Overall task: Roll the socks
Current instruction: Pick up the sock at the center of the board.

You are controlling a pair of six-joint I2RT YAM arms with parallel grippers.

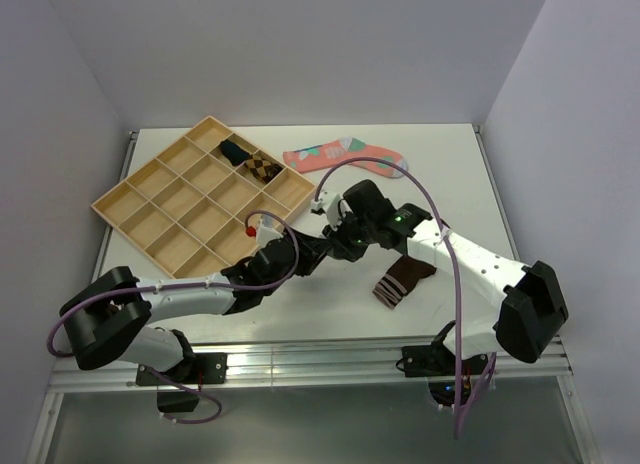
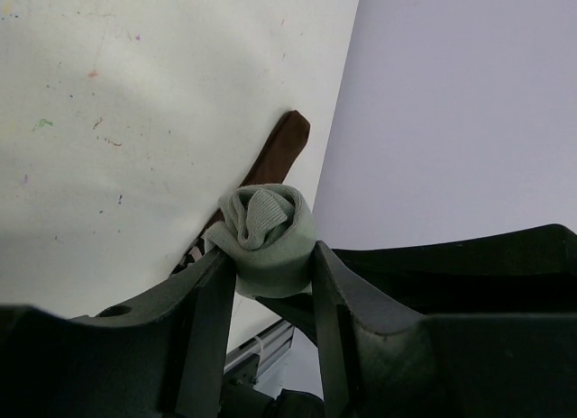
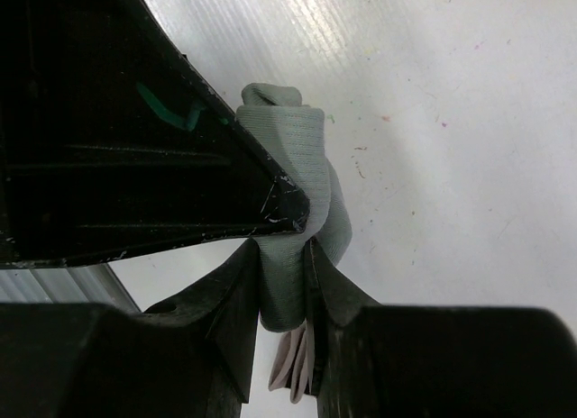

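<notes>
The grey sock (image 2: 269,231) is wound into a tight roll and held well above the table. My left gripper (image 2: 269,258) is shut on the roll from both sides. My right gripper (image 3: 285,260) is shut on a flat fold of the same grey sock (image 3: 302,157), with the left finger pressing in beside it. In the top view the two grippers meet at mid-table, left (image 1: 318,247) and right (image 1: 343,236), and hide the grey sock. The dark brown sock (image 1: 405,277) with a white-striped cuff lies flat just right of them; it also shows in the left wrist view (image 2: 279,152).
A wooden compartment tray (image 1: 170,209) sits at the back left, with a dark rolled sock (image 1: 235,151) and a checkered one (image 1: 262,167) in its far compartments. A pink patterned sock (image 1: 345,156) lies flat at the back centre. Walls close in on both sides.
</notes>
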